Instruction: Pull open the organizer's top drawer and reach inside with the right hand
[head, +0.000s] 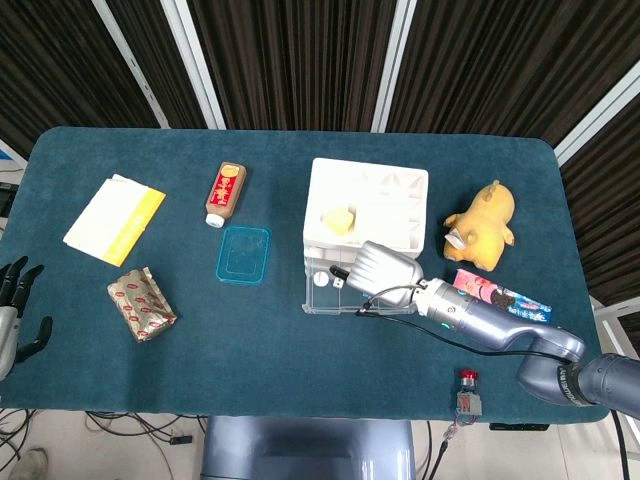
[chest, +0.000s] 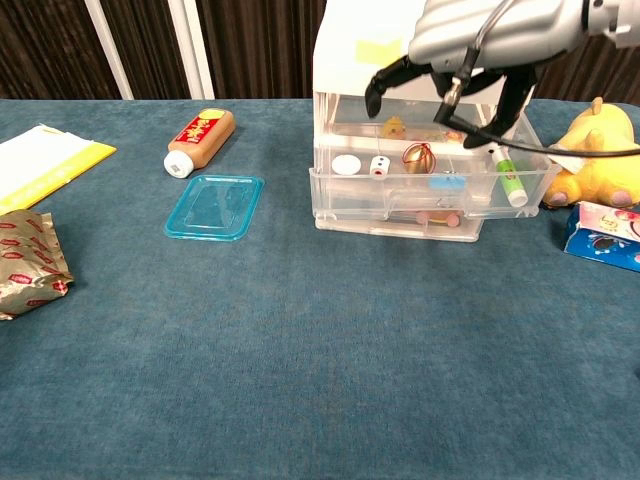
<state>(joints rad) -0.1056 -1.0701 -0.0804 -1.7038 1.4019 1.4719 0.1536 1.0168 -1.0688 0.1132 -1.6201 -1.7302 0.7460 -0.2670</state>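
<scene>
A white translucent plastic drawer organizer stands near the middle of the dark teal cloth-covered table, with a small yellow label on its top whose writing is too small to read. Its clear top drawer is pulled out toward the robot and holds small trinkets: a white disc, a die, a gold ornament and a green marker. The silver right hand hovers palm-down over the open drawer, its dark fingers spread apart and dipping toward the contents, gripping nothing visible. The black left hand rests at the table's left edge, fingers apart and empty. Left of the organizer lie a clear blue plastic lid, a brown bottle with a red label (text illegible) and a gold-and-red foil snack packet. A yellow plush toy sits to the right.
</scene>
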